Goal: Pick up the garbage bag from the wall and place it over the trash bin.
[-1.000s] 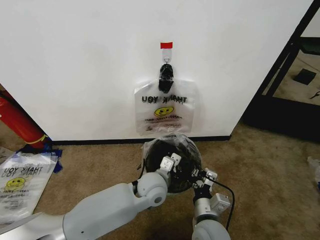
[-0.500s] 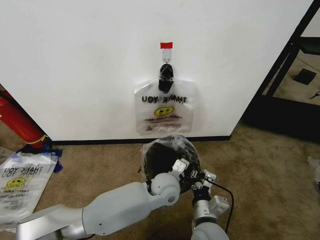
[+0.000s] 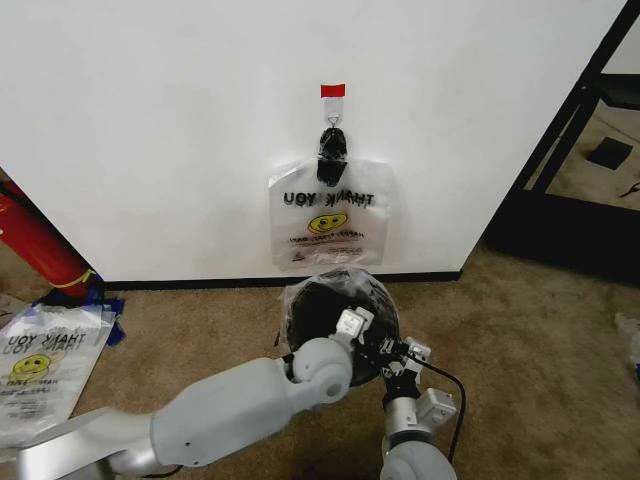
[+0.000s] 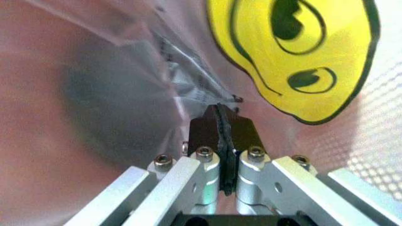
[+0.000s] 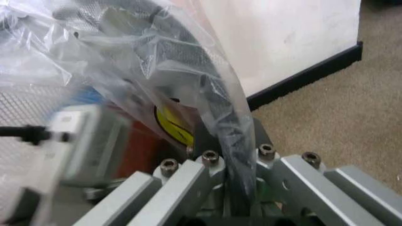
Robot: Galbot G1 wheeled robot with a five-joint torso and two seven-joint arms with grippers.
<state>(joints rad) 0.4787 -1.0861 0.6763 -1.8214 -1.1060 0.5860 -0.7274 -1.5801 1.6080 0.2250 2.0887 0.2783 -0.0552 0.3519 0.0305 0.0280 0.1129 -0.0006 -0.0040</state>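
The black trash bin (image 3: 303,300) stands on the carpet below the white wall (image 3: 150,120). A translucent garbage bag (image 3: 352,281) is draped over its rim. My left gripper (image 3: 352,321) is inside the bin, shut on the bag's film (image 4: 188,89) beside the yellow smiley face (image 4: 295,47). My right gripper (image 3: 398,356) sits at the rim's right side, shut on crumpled bag plastic (image 5: 157,56) over the dark rim (image 5: 217,101). Another garbage bag (image 3: 328,215) with THANK YOU lettering hangs from the black hook (image 3: 332,143) under the red tape strip (image 3: 332,90).
A red cylinder (image 3: 35,240) leans at the wall's left end. One more printed bag (image 3: 35,370) lies flat on the carpet at the left. A dark doorway and black frame (image 3: 570,130) stand to the right. Brown carpet spreads right of the bin.
My left gripper swung a little right inside the bin, then came partly back. The right gripper and the hanging bag have stayed where they were.
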